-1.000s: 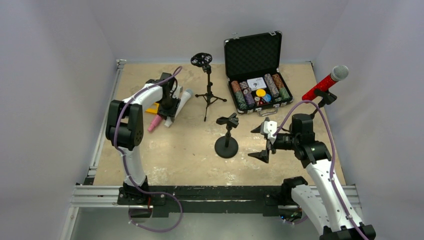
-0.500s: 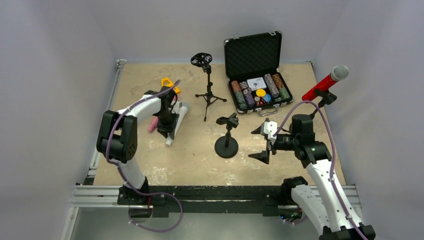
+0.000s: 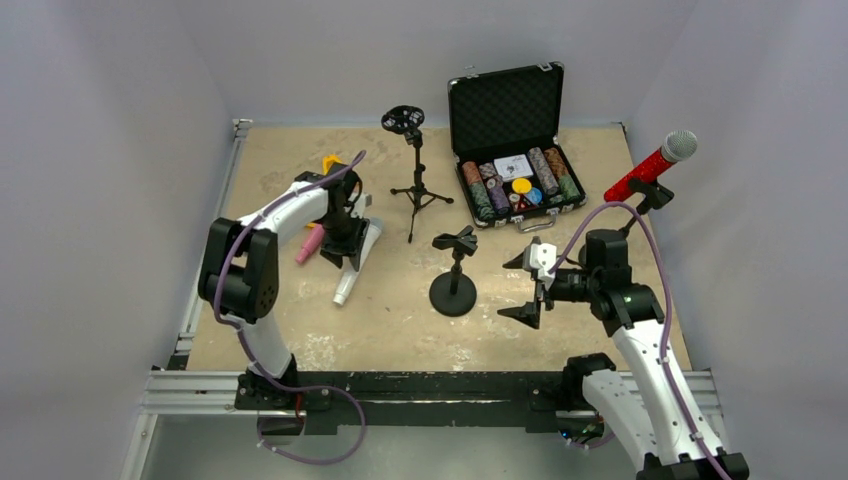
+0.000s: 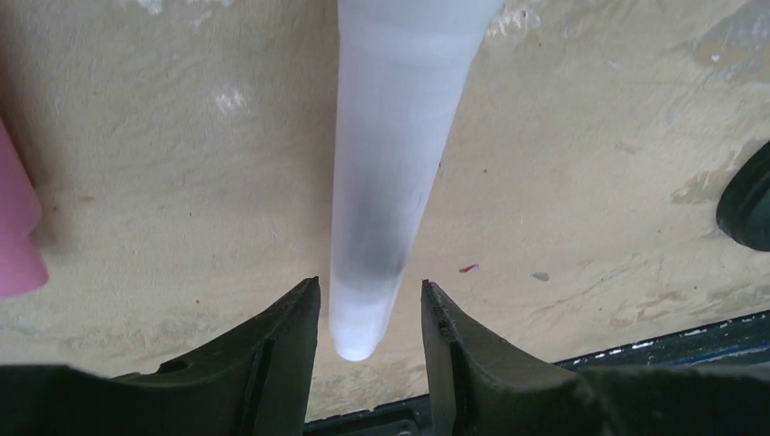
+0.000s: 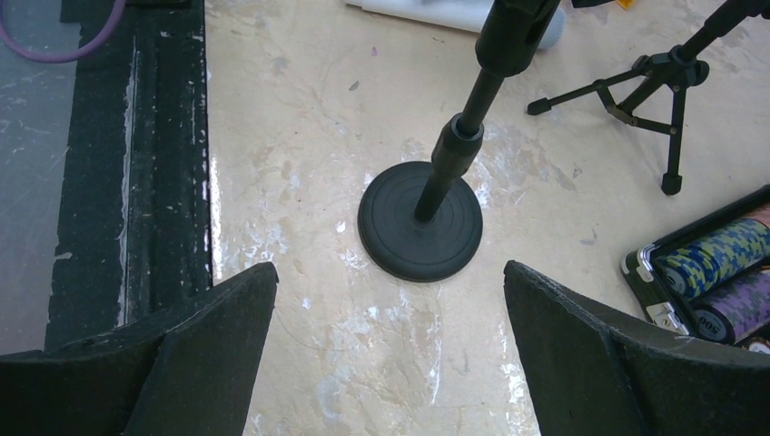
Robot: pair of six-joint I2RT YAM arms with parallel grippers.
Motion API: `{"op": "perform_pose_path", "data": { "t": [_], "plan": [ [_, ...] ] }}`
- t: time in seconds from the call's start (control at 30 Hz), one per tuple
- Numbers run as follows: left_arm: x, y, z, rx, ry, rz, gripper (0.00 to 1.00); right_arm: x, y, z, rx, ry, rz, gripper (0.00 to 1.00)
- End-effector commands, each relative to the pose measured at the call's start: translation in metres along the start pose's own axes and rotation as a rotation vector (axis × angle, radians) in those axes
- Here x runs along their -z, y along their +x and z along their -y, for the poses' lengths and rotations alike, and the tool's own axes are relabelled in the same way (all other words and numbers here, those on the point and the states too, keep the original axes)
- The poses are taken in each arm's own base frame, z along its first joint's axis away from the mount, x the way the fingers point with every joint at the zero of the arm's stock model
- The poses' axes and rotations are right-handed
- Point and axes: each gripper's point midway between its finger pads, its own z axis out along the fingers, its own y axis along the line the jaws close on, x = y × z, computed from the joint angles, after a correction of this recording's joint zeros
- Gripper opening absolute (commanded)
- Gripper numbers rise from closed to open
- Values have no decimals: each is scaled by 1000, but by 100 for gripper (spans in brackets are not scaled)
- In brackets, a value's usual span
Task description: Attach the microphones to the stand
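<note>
The white microphone (image 3: 350, 280) lies slanted on the table, its tail toward the near edge. My left gripper (image 3: 348, 255) stands over it. In the left wrist view the jaws (image 4: 368, 286) flank the handle (image 4: 390, 136) with a slim gap on each side, so they are narrowly open. The pink microphone (image 3: 310, 243) lies just left of it (image 4: 16, 245). The glittery red microphone (image 3: 650, 165) sits in a clip on a stand at the far right. My right gripper (image 3: 518, 288) is wide open and empty (image 5: 390, 272), facing the round-base stand (image 3: 453, 292) (image 5: 419, 222), whose clip (image 3: 455, 240) is empty.
A black tripod stand (image 3: 415, 190) with an empty round holder stands at the back centre (image 5: 667, 118). An open case of poker chips (image 3: 515, 150) is at the back right. A yellow piece (image 3: 330, 162) lies behind the left arm.
My left gripper and the white microphone have moved together toward the near edge and slightly right. The right arm has not moved.
</note>
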Motion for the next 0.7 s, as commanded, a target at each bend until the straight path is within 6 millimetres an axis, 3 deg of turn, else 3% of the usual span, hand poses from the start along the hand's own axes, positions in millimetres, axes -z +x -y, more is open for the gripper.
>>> {"op": "perform_pose_path", "data": {
  "t": [0.0,0.17,0.33,0.43,0.67],
  "plan": [
    [-11,-14,-2,14,-6,-9,50,5,-14,4,48,13,28,99],
    [-16,-14,-5,20,-26,-14,51,4,-14,4,42,7,29,99],
    [-20,12,0,5,-43,-88,57,5,-15,3,47,11,27,99],
    [-22,28,1,15,-48,-118,57,5,-16,3,49,11,31,99],
    [-24,41,5,33,-97,-112,52,7,-18,2,57,15,35,99]
  ]
}}
